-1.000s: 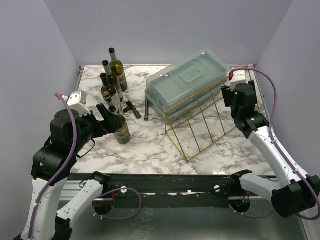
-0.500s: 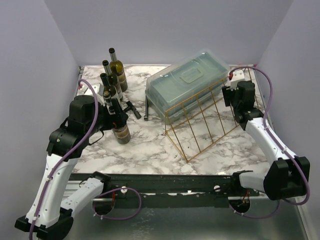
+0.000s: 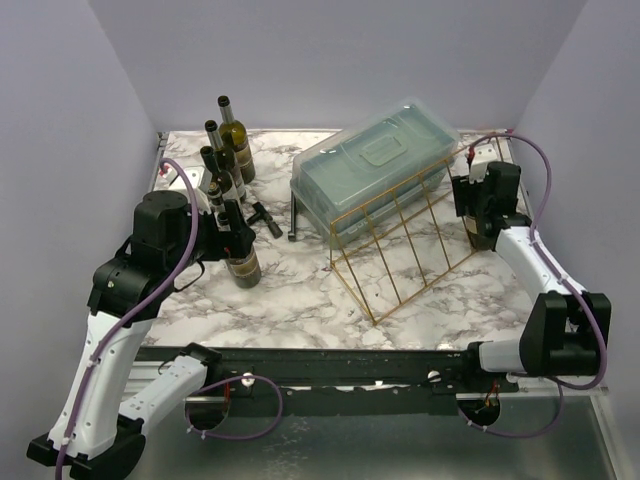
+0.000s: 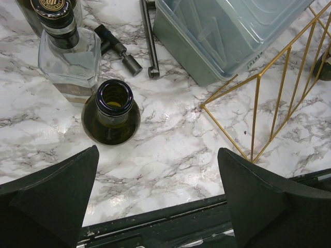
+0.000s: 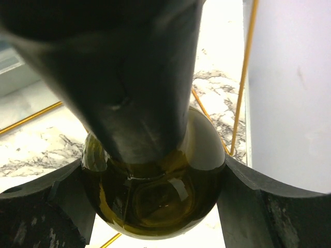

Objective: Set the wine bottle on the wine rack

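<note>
Lilac walls (image 3: pixel 300 60) close in a marble table (image 3: pixel 300 300). At its far right the wine bottle (image 5: pixel 201 150) sits just behind the right end of the wine rack (image 4: pixel 256 119). The right jaws are down over its neck, spread wide, w/ fingers (image 5: pixel 41 206) flanking the shoulder and seemingly touching both sides.

Vs. half a sec ago the right arm (image 3: pixel 520 255) has slid a little right and nearer. To me that reads as the held bottle being lowered. Nothing lies on the rack yet, so the release is still to come.

The plastic box (image 3: pixel 375 165) sits right behind the rack's far side.

Over on the left, the left jaws gape wide and hold nothing. They hover above an open-necked bottle (image 4: pixel 111 106), which is next to a clear glass bottle (image 4: pixel 70 59). That arm swung over approx. a sec ago and has barely moved since.
</note>
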### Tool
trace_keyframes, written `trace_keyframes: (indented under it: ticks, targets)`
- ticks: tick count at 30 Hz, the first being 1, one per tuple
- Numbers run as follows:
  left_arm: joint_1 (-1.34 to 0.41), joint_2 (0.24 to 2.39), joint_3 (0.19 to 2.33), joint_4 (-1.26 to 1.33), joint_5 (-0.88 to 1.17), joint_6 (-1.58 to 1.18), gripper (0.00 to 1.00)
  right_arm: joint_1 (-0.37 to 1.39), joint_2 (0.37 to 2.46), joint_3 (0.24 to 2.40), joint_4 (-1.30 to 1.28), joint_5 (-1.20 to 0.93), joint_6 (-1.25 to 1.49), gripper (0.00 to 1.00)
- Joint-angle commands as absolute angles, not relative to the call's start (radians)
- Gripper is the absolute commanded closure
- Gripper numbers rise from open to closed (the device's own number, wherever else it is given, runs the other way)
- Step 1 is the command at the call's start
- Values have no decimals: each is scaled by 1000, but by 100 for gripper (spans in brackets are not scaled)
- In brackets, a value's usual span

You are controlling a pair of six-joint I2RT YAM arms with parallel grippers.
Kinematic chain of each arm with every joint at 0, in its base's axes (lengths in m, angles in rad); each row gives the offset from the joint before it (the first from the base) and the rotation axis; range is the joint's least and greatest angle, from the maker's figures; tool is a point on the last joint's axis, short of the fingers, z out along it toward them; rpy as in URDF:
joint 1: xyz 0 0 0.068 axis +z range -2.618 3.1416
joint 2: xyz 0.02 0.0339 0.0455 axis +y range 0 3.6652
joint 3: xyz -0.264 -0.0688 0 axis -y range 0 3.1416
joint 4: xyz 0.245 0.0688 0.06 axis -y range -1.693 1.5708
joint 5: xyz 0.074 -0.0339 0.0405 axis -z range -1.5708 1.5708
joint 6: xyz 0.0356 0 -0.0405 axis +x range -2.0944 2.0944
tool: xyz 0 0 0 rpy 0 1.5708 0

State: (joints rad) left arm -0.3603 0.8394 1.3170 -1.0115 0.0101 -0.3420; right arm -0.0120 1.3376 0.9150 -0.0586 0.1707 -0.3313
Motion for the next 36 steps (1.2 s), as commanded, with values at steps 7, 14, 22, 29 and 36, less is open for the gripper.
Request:
trace_keyframes:
  ticks: [7, 14, 22, 29, 36]
  targets:
    - [-368, 825, 1320, -1038, 8, -318, 1, -25, 1418, 1029, -95, 137, -316, 99]
    - [-367, 827, 1306, -1040, 8, -319, 1, -25, 1473, 1018, -73, 121, -300, 76]
    - [-368, 826, 1299, -1040, 8, -340, 1, -25, 1517, 1043, -75, 85, -281, 55]
    - [-368, 821, 1306, -1041, 12, -349, 1, -25, 1512, 1057, -97, 6, -278, 43]
    - [-368, 815, 1333, -1046, 54, -381, 1, -25, 1523, 1081, -123, -54, -263, 21]
